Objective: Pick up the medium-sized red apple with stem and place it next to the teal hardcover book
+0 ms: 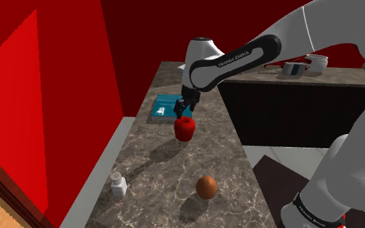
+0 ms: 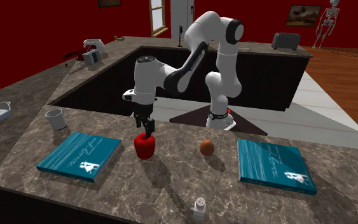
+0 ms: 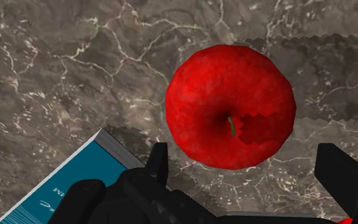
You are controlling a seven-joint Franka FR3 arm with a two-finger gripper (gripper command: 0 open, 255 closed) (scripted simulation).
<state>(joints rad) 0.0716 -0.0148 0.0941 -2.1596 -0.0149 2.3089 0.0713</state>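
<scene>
Near teal book (image 3: 75, 168), red apple (image 3: 231, 105) below parted fingers (image 3: 339, 181), marbled counter (image 1: 155, 175), arm (image 1: 239, 58) lettered FRANKA EMIKA.

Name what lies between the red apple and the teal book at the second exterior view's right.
A brown ball lies on the counter between apple and book, per the second exterior view.

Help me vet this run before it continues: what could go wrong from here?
The open black fingers hang above the round red apple, which lies slightly nearer one of them; that finger may touch first and set it rolling on the dark veined stone counter. The teal hardcover book lies close beside the same finger, so a descent might clip its corner.
</scene>
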